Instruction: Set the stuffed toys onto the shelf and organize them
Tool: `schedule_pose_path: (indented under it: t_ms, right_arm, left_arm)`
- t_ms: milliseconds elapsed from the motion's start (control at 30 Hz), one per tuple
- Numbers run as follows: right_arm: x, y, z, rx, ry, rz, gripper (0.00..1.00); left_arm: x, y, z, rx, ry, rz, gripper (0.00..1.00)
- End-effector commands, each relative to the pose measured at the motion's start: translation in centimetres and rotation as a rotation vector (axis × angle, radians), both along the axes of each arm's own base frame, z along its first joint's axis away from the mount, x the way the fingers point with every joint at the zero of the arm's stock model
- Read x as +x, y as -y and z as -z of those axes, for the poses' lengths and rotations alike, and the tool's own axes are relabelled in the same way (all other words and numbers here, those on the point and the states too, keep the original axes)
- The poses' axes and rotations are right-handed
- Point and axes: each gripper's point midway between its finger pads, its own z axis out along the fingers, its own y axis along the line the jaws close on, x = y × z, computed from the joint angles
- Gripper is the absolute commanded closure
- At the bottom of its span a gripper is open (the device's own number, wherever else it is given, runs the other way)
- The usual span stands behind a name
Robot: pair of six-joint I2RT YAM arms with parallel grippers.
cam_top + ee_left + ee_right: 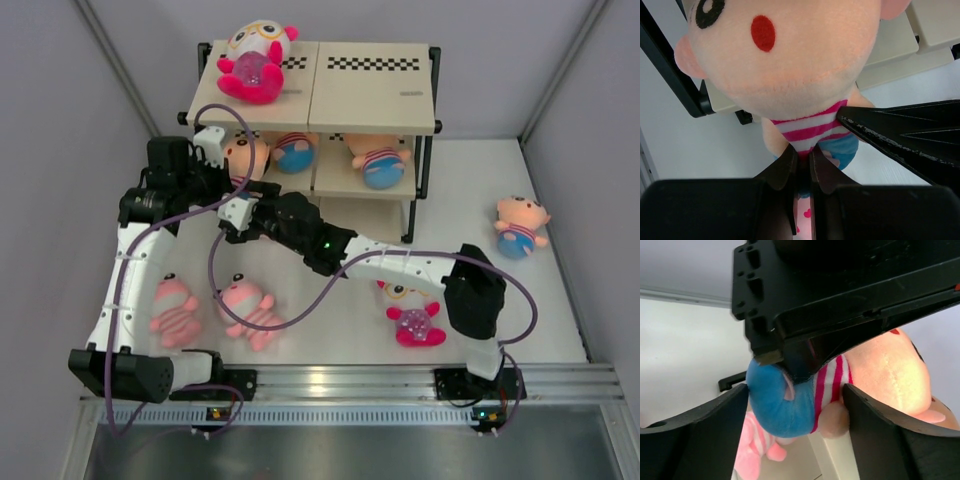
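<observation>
Grips peach doll [790, 60] by its striped shirt, left gripper [802, 160] pinched closed, at the shelf's [370, 95] left front beside the middle board. Straddles its blue bottom with right gripper [795, 405] spread wide, contact unclear. At 3 o'clock on that board, more dolls [380, 160]; at 6 o'clock, pink toys [175, 310]. Seen from above, covers most of the doll with arms.

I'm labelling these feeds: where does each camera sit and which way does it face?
Top external: above, behind the bases, looking down on the shelf; left arm and right arm show.
Left wrist: on the left gripper, facing the peach toy it pinches.
Right wrist: behind the open right gripper, facing that toy.
Shared: both wrist views show this toy.
</observation>
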Motion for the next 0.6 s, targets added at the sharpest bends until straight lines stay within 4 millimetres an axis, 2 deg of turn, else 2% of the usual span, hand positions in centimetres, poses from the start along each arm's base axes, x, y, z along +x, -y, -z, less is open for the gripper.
schedule_pose_path:
  t_ms: [0,100,300,367,467,500,567]
  right_arm:
    - [0.7,-0.9,-1.9,0.059,0.001,0.020,0.26]
    - [1.0,-1.0,-2.0,0.086,-0.030,0.035,0.34]
    - [1.8,-1.0,-0.8,0.047,-0.082,0.059,0.33]
    - [2.1,-0.8,-0.8,0.046,-0.086,0.070,0.36]
    - [2.2,-0.4,-1.0,0.052,-0.096,0.084,0.55]
    - [2.3,-0.3,-1.0,0.047,-0.099,0.089,0.67]
    - [2.4,-0.1,-1.2,0.057,-0.113,0.096,0.81]
  left_arm:
    - [0.6,1.0,-2.2,-0.035,0.087,0.041,0.92]
    - [0.5,0.6,-2.6,-0.017,0.106,0.034,0.92]
    - [0.0,0.9,-2.9,-0.027,0.114,0.047,0.92]
    - [0.0,0.9,-3.2,-0.028,0.122,0.049,0.92]
    - [0.0,0.9,-3.2,-0.033,0.121,0.044,0.92]
    - [0.0,0.9,-3.2,-0.034,0.119,0.044,0.92]
    - [-0.2,1.1,-3.4,-0.044,0.123,0.050,0.92]
